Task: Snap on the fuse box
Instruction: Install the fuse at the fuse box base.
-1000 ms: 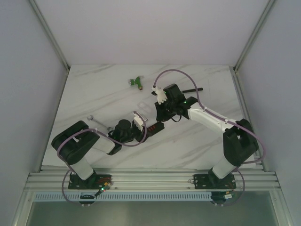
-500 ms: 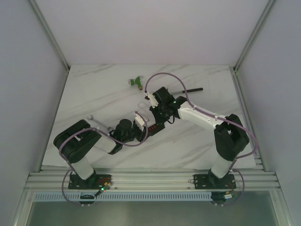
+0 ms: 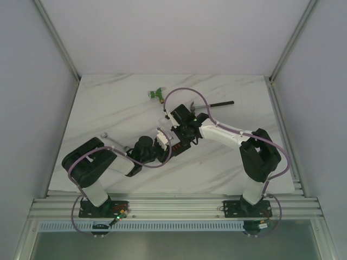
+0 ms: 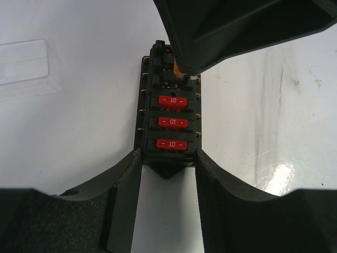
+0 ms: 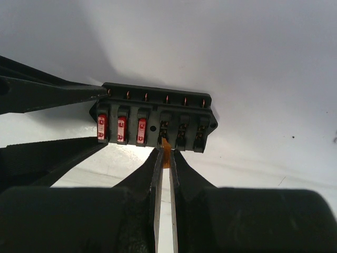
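The fuse box (image 4: 167, 113) is a black block lying on the white table, with three red fuses marked 10 in its near slots. My left gripper (image 4: 168, 158) is shut on its near end. In the right wrist view the fuse box (image 5: 155, 118) shows three red fuses at the left and three bare slots at the right. My right gripper (image 5: 166, 153) is shut on a small orange fuse (image 5: 166, 153), held at the fourth slot. In the top view both grippers meet at the fuse box (image 3: 181, 145), the right gripper (image 3: 181, 130) above it.
A clear plastic lid (image 4: 23, 63) lies on the table left of the fuse box. A green part (image 3: 158, 95) and a black rod-like tool (image 3: 219, 103) lie further back. A silvery tool (image 3: 111, 140) lies by the left arm.
My right gripper has moved down to the fuse box, with its arm folding in. The left gripper and the fuse box have stayed in place.
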Motion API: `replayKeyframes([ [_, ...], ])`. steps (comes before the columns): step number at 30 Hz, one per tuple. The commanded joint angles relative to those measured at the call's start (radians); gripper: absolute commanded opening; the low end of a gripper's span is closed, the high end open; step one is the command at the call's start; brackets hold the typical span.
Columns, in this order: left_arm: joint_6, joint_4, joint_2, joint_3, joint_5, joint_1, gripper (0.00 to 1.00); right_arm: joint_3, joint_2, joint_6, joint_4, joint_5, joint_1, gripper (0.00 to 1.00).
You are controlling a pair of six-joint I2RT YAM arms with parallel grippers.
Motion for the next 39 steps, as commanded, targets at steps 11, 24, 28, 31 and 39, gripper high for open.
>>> replayKeyframes([
  [11, 0.022, -0.032, 0.031, 0.021, 0.039, -0.004, 0.43, 0.026, 0.038, -0.019, 0.025, 0.089, 0.036, 0.00],
  [24, 0.018, -0.036, 0.036, 0.026, 0.042, -0.004, 0.42, 0.016, 0.046, -0.021, 0.038, 0.138, 0.050, 0.00],
  [28, 0.018, -0.036, 0.036, 0.024, 0.039, -0.004, 0.41, 0.013, 0.049, -0.021, 0.038, 0.145, 0.054, 0.00],
  [31, 0.017, -0.034, 0.034, 0.024, 0.041, -0.004, 0.41, 0.008, 0.054, -0.019, 0.037, 0.152, 0.057, 0.00],
  [39, 0.013, -0.033, 0.032, 0.024, 0.041, -0.004, 0.41, 0.004, 0.058, -0.018, 0.028, 0.186, 0.067, 0.00],
])
